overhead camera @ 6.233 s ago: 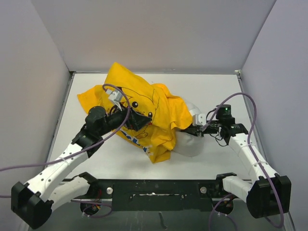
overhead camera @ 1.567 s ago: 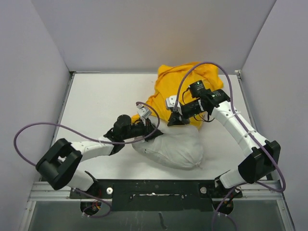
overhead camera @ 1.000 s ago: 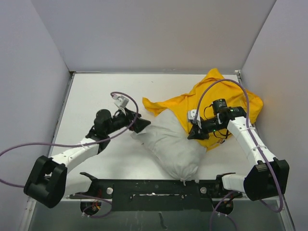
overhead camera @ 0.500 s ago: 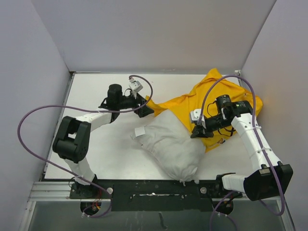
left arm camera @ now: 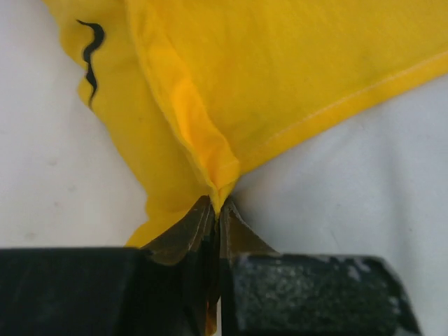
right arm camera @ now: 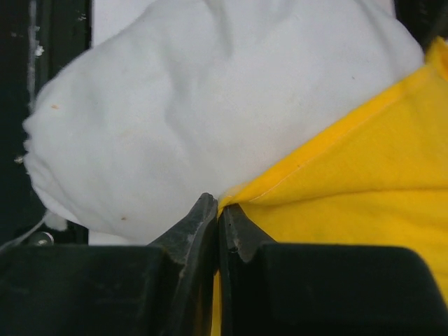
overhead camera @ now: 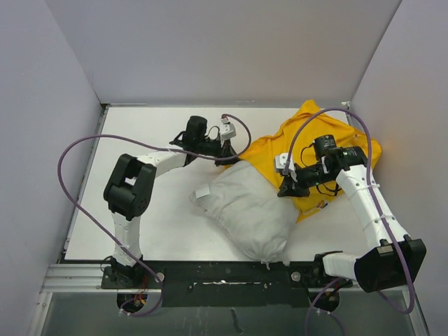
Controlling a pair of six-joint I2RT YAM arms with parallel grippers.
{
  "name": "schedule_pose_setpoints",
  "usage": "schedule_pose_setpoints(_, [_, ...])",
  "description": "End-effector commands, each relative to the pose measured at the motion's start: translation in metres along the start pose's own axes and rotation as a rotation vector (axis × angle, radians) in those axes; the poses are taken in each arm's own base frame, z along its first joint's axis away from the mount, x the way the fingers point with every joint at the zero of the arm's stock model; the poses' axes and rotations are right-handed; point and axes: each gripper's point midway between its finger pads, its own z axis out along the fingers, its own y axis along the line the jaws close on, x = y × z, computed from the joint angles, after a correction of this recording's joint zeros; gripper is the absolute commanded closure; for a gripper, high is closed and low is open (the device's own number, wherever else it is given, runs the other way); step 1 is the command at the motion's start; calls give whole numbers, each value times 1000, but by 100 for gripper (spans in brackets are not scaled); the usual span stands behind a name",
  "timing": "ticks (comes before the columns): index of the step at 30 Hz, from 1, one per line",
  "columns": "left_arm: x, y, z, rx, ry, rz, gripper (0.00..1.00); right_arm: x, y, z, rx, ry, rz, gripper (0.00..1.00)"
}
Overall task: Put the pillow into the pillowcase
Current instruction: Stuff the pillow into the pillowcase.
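The left claw point(left arm camera: 215, 208) has just shut on the left corner of the pillowcase point(left arm camera: 315, 56). The right claw point(right arm camera: 218, 210) stays clamped on its hem. With 2 grips, the mouth can probably open over the pillow point(overhead camera: 248, 210), lying near-centre on the bench point(overhead camera: 133, 119).

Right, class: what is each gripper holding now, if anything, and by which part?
Both hold the pillowcase. The left gripper pinches a bunched fold at its edge; the right gripper pinches its stitched hem, right beside the pillow.
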Motion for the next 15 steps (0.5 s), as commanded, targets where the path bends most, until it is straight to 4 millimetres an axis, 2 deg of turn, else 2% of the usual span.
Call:
schedule_pose_setpoints(1, [-7,-24,-14,56,-68,-112,100,-10,-63,-28,299,71,18,99])
schedule_pose_setpoints(4, [-31,-53,-33,19,-172,-203,100,-25,-128,-65,523,79,46,100])
schedule_pose_setpoints(5, [-36,-65,-38,14,-197,-242,100,-33,-144,-74,556,70,49,100])
schedule_pose_setpoints(7, [-37,-86,-44,14,-226,-323,100,-46,-162,-79,557,65,40,100])
schedule_pose_setpoints(9, [-19,-100,-42,8,-212,-421,100,-54,-156,-65,469,51,21,100])
schedule_pose_setpoints(10, [-12,-103,-41,3,-208,-463,100,-55,-147,-56,418,56,0,100])
schedule_pose_setpoints(11, [-5,-106,-40,2,-205,-500,100,-57,-135,-46,362,60,-39,96])
schedule_pose_setpoints(13, [5,-111,-39,16,-211,-566,100,-66,-109,-33,292,55,-103,74])
schedule_pose_setpoints(15, [10,-120,-38,51,-230,-596,100,-88,-78,-29,237,-4,-201,43])
